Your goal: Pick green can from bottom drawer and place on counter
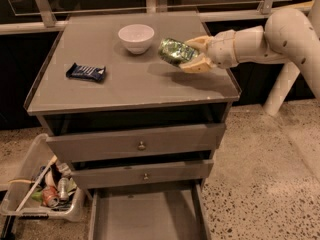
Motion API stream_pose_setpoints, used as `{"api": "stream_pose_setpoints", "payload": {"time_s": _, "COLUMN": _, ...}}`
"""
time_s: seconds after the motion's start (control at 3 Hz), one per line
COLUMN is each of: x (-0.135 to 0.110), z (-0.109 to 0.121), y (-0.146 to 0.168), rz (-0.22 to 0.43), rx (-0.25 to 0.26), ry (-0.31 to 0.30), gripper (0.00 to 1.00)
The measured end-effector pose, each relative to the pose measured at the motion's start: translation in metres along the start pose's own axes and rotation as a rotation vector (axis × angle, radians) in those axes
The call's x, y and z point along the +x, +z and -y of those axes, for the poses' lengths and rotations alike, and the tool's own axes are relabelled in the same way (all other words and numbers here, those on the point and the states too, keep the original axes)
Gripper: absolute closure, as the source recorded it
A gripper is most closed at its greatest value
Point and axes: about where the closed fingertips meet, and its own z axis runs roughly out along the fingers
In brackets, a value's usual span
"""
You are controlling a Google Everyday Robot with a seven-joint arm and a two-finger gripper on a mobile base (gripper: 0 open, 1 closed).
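The claw (189, 55) pinches the green can (174, 51), tilted above the worktop (130, 86). Released so, it may roll off.

No legible txt on green can (175, 51) or blue wrapper (86, 72); fingers (195, 65) above counter (125, 91), right side.

This is looking like a robot test room: the gripper (194, 54) is holding the green can (174, 51) over the counter (125, 91), above a speckled floor (260, 174) and a clutter bin (76, 212).
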Motion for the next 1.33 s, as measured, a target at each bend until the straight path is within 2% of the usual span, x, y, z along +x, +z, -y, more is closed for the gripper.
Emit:
{"api": "stream_pose_setpoints", "payload": {"time_s": 0.33, "x": 0.008, "z": -0.002, "y": 0.019, "rz": -0.054, "rx": -0.043, "ry": 0.044, "gripper": 1.00}}
{"api": "stream_pose_setpoints", "payload": {"time_s": 0.67, "x": 0.014, "z": -0.013, "y": 0.031, "rz": -0.126, "rx": -0.082, "ry": 0.063, "gripper": 1.00}}
{"api": "stream_pose_setpoints", "payload": {"time_s": 1.0, "x": 0.015, "z": -0.014, "y": 0.032, "rz": -0.130, "rx": -0.085, "ry": 0.065, "gripper": 0.82}}
{"api": "stream_pose_setpoints", "payload": {"time_s": 1.33, "x": 0.015, "z": -0.014, "y": 0.032, "rz": -0.130, "rx": -0.085, "ry": 0.065, "gripper": 0.59}}
